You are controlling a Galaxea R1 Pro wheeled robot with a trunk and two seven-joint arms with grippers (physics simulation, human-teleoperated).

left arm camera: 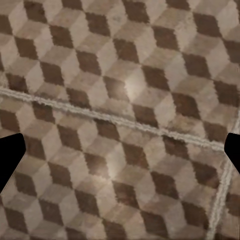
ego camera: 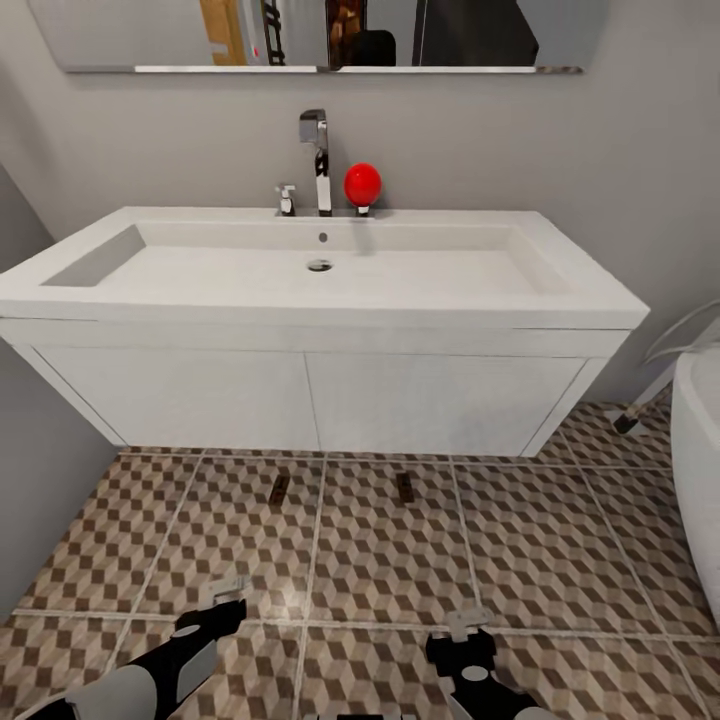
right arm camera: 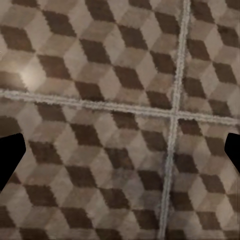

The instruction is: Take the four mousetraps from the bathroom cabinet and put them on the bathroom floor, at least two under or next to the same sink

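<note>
Mousetraps (ego camera: 279,488) (ego camera: 405,487) small, blurred, below sink (ego camera: 320,300)

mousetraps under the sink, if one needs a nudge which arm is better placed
Either, by trap: left gripper sits nearer the left mousetrap, right gripper nearer the right mousetrap. Both look open and empty.

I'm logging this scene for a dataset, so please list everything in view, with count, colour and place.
Sink: one, white, wall-hung, centre.
Faucet: one, chrome, behind the basin.
Red ball-shaped object: one, right of the faucet.
Mirror: one, above the sink.
Mousetraps: two, dark brown, on the floor at the sink's front edge, one left, one right.
Bathroom floor: brown, beige and white cube-pattern tiles.
Bathtub: one, white, far right.
Left gripper: open, empty, low over the tiles.
Right gripper: open, empty, low over the tiles.
</note>
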